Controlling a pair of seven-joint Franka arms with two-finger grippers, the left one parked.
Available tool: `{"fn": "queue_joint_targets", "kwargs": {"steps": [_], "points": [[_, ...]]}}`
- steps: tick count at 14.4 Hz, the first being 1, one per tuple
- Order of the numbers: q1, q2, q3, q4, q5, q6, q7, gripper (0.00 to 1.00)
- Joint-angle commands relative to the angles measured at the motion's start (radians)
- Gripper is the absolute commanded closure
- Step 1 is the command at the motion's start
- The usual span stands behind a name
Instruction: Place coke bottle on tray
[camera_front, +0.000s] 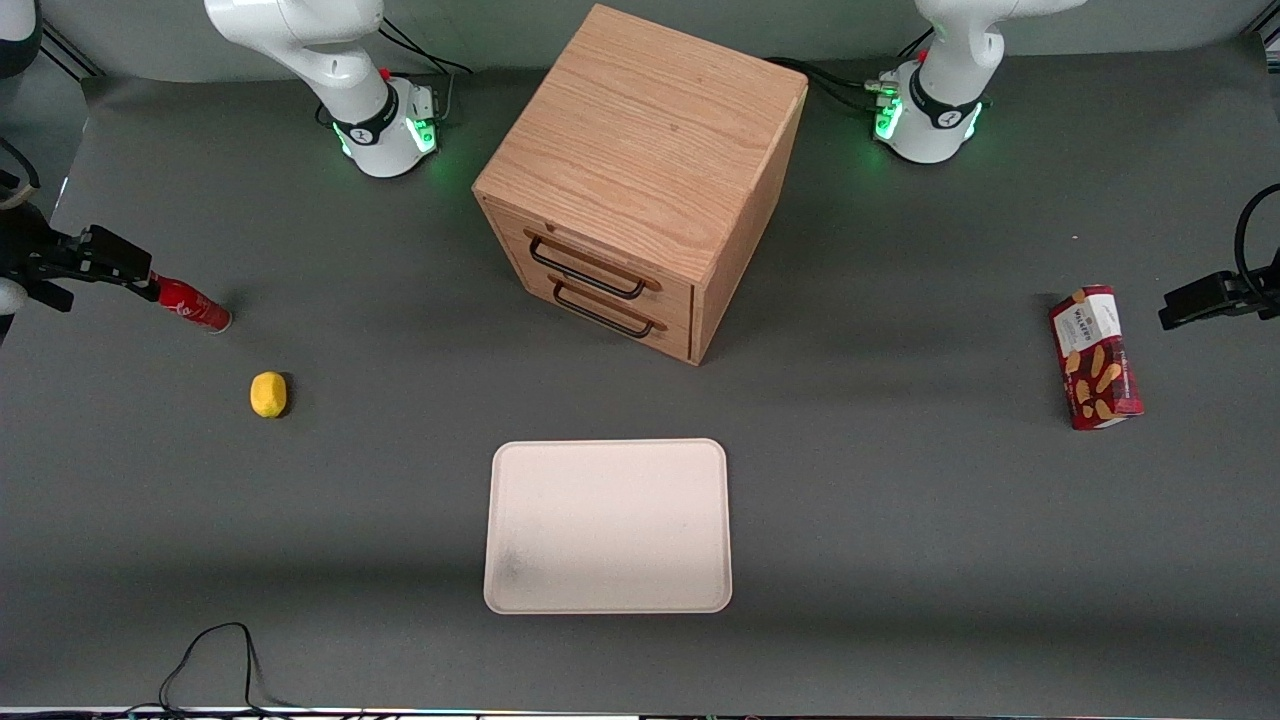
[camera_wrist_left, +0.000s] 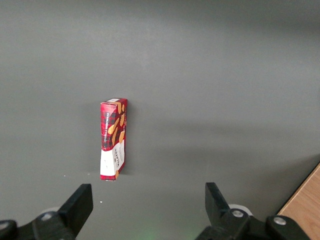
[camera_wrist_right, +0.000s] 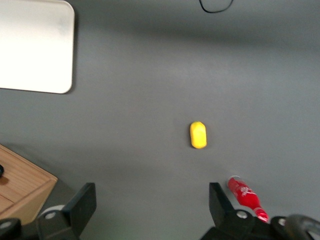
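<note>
Item 1, coke bottle (camera_front: 193, 305): I see it standing on the grey table (camera_front: 400, 480) toward the working arm's end, red body with white script I cannot read. In my right wrist view the bottle (camera_wrist_right: 246, 197) sits just outside one finger, not between the two.

Item 2, gripper (camera_wrist_right: 152, 205): the fingers stand wide apart with nothing between them; the front view only shows its dark body (camera_front: 100, 262) beside the bottle's cap.

Item 3, tray (camera_front: 608, 525): pale, flat, bare, nearer the front camera than the wooden drawer cabinet (camera_front: 640, 180). The wrist view catches just one end, with two rounded corners (camera_wrist_right: 35, 47).

Item 4, yellow lemon-like object (camera_front: 268, 394): near the bottle, closer to the camera.

Item 5, red snack box (camera_front: 1096, 357): at the parked arm's end; I read "WALKERS" on its white label.
</note>
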Motion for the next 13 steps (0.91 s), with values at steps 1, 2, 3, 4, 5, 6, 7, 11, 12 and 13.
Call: {"fn": "queue_joint_targets", "kwargs": {"steps": [1,2,3,4,5,6,7,11,12,13], "points": [[0.011,-0.044,-0.070,-0.045,-0.018,-0.006,-0.093,0.00],[0.013,-0.053,-0.103,-0.061,-0.018,-0.002,-0.132,0.00],[0.013,-0.067,-0.130,-0.074,-0.018,0.002,-0.175,0.00],[0.013,-0.083,-0.162,-0.097,-0.018,0.011,-0.213,0.00],[0.014,-0.102,-0.201,-0.122,-0.018,0.023,-0.257,0.00],[0.014,-0.125,-0.235,-0.151,-0.019,0.038,-0.308,0.00],[0.013,-0.151,-0.268,-0.183,-0.023,0.057,-0.354,0.00],[0.013,-0.304,-0.357,-0.349,-0.121,0.118,-0.431,0.00],[0.013,-0.335,-0.377,-0.376,-0.128,0.120,-0.442,0.00],[0.011,-0.358,-0.394,-0.400,-0.130,0.118,-0.457,0.00]]}}
